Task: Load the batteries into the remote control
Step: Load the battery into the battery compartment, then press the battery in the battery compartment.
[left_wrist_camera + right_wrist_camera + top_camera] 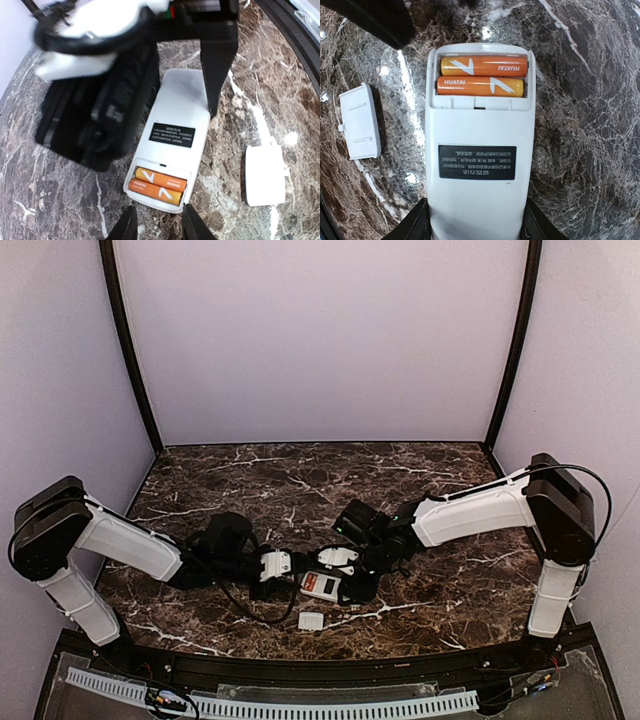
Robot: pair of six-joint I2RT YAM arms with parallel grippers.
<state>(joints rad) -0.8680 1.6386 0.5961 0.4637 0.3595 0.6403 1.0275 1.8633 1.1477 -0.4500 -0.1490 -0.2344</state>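
Note:
The white remote control (477, 122) lies back up on the marble table, its battery recess uncovered. Two orange batteries (482, 76) sit side by side in that recess, also plain in the left wrist view (157, 186). My right gripper (476, 227) is shut on the remote's far end, one finger on each long side. My left gripper (157, 230) hovers just off the battery end with its jaws a little apart and only table between them. From above, both grippers meet at the remote (322, 585) near the table's front middle.
The small white battery cover (311, 621) lies flat on the table beside the remote, toward the front edge, seen in the left wrist view (265, 175) and in the right wrist view (360, 122). A black cable loops near the left wrist (240, 605).

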